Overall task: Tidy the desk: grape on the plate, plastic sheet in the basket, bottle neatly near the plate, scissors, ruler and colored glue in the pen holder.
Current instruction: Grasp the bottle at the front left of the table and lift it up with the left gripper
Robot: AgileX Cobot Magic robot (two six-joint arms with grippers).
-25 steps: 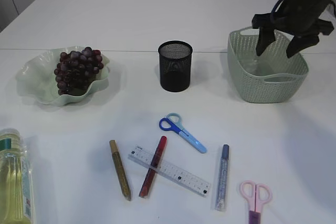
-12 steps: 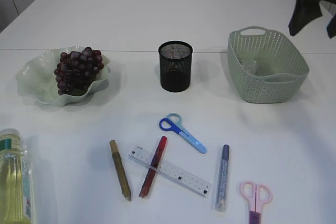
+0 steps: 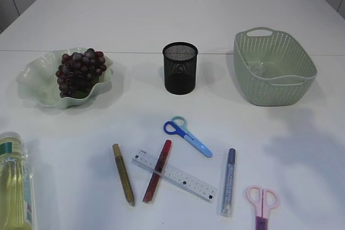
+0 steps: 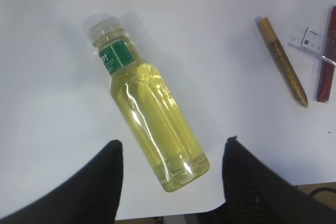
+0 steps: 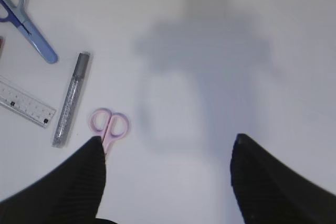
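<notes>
The grape (image 3: 81, 71) lies on the wavy green plate (image 3: 32, 82). A crumpled plastic sheet (image 3: 257, 68) shows faintly inside the green basket (image 3: 272, 87). The bottle (image 4: 147, 114) of yellow liquid lies flat at the front left, its base between the fingers of my open left gripper (image 4: 171, 150), which hangs above it. Blue scissors (image 3: 187, 133), pink scissors (image 5: 109, 125), the ruler (image 3: 175, 175) and gold (image 3: 123, 174), red (image 3: 157, 171) and silver (image 3: 228, 181) glue pens lie in front of the black mesh pen holder (image 3: 180, 68). My right gripper (image 5: 167, 145) is open and empty over bare table right of the pink scissors.
The ruler lies across the red glue pen. The table's front edge (image 4: 157, 216) runs just below the bottle's base. Neither arm shows in the exterior view.
The right arm has lifted out of the basket and left the exterior view at the upper right. Everything on the table stays where it was.
</notes>
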